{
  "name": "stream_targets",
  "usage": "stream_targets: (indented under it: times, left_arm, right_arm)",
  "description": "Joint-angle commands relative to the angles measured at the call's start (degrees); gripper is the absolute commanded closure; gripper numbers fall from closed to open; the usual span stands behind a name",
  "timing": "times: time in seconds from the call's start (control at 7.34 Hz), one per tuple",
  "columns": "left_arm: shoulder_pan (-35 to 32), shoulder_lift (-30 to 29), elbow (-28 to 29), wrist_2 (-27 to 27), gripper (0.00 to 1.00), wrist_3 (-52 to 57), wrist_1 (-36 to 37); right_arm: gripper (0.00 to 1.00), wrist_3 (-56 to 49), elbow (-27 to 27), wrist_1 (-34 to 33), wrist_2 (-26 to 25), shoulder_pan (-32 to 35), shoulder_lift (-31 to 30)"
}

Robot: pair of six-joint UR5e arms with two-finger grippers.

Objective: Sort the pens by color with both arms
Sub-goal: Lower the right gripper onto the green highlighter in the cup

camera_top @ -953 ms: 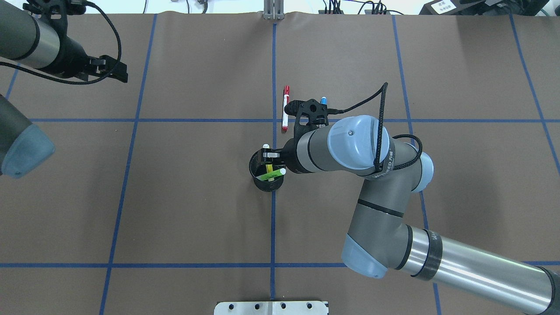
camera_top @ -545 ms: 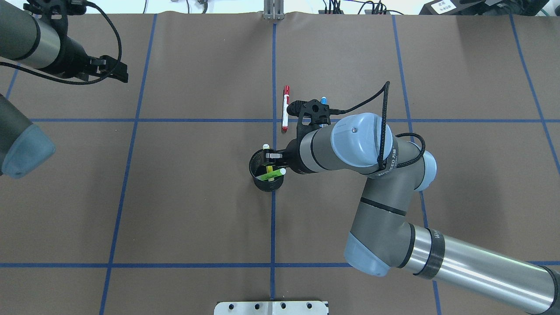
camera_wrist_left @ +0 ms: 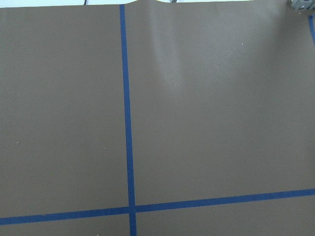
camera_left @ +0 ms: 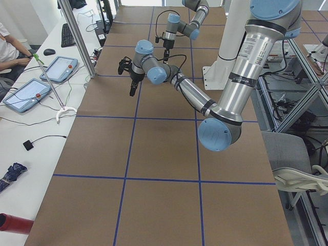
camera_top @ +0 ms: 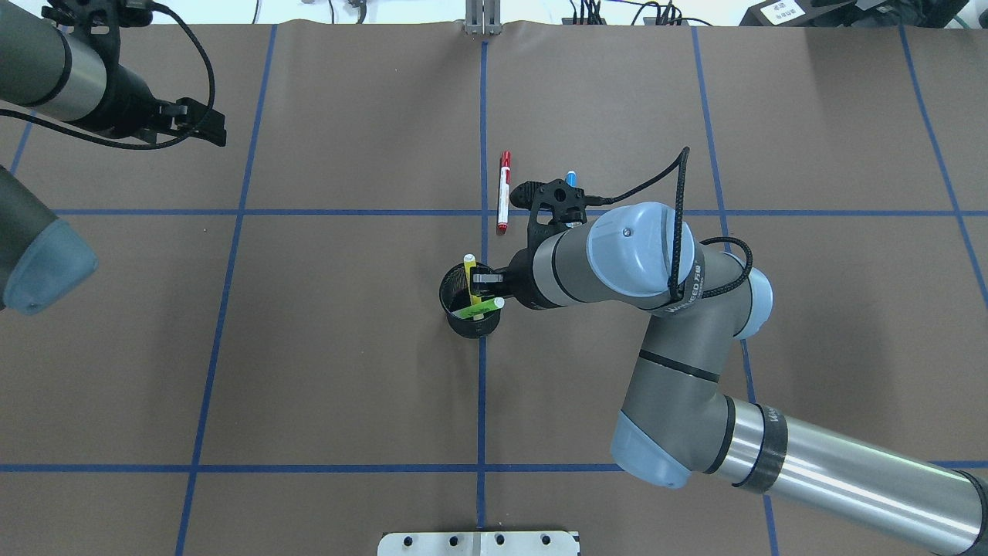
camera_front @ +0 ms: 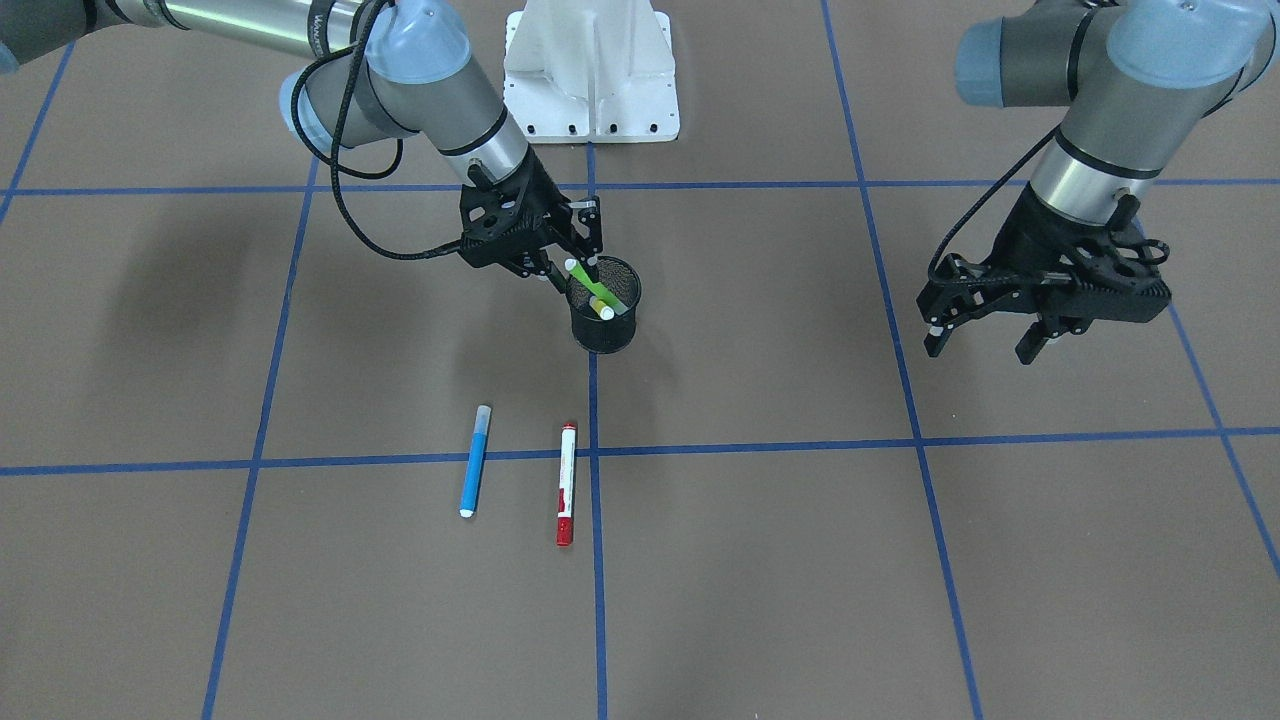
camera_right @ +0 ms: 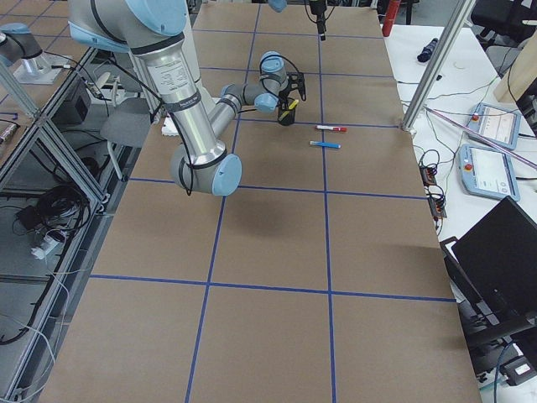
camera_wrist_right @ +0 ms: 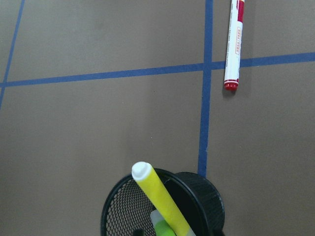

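Note:
A black mesh cup (camera_top: 465,326) stands at the table's middle and holds the yellow pen (camera_top: 470,279) and the light green pen (camera_top: 478,309). My right gripper (camera_top: 478,277) is tilted into the cup's mouth, open, with its jaws on either side of the light green pen. The white pen with red ends (camera_top: 503,191) and the blue pen (camera_front: 475,460) lie side by side on the table beyond the cup. In the overhead view my wrist hides most of the blue pen. My left gripper (camera_front: 985,345) is open and empty, far off at the left.
The white pedestal base (camera_front: 590,70) stands at the robot's edge of the table. Blue tape lines (camera_top: 482,401) divide the brown table cover (camera_top: 347,371) into squares. The left wrist view shows only bare cover and tape.
My right wrist and gripper have shifted slightly right at the cup, so more of the yellow pen now shows. The pens and the left arm have not moved.

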Motion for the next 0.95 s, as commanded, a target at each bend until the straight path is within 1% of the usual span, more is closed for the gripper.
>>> stream_targets:
  times: [0.0,0.14,0.27,0.41,0.54,0.68,0.82]
  left_arm:
    - [0.15,0.0,0.13,0.0,0.0,-1.22,0.0]
    - [0.15,-0.09,0.13,0.09,0.0,-1.58,0.0]
    - [0.15,-0.09,0.13,0.0,0.0,-1.58,0.0]
    - [0.15,-0.09,0.13,0.0,0.0,-1.58,-0.09]
    - [0.15,-0.09,0.21,0.09,0.0,-1.67,-0.09]
    - [0.15,-0.09,0.21,0.09,0.0,-1.67,-0.17]
    - [0.15,-0.09,0.21,0.0,0.0,-1.93,-0.26]
  right_arm:
    - [0.95,0.07,0.27,0.09,0.43,-0.3,-0.26]
    - [1.0,0.07,0.27,0.09,0.61,-0.39,-0.35]
    - [1.0,0.07,0.35,0.09,0.78,-0.39,-0.35]
    - [0.76,0.07,0.35,0.0,1.13,-0.39,-0.18]
    - [0.39,0.07,0.35,0.0,1.05,-0.3,0.09]
    - [0.27,0.16,0.27,-0.26,1.05,-0.21,0.26]
    - [0.27,0.42,0.18,-0.44,1.05,-0.3,-0.08]
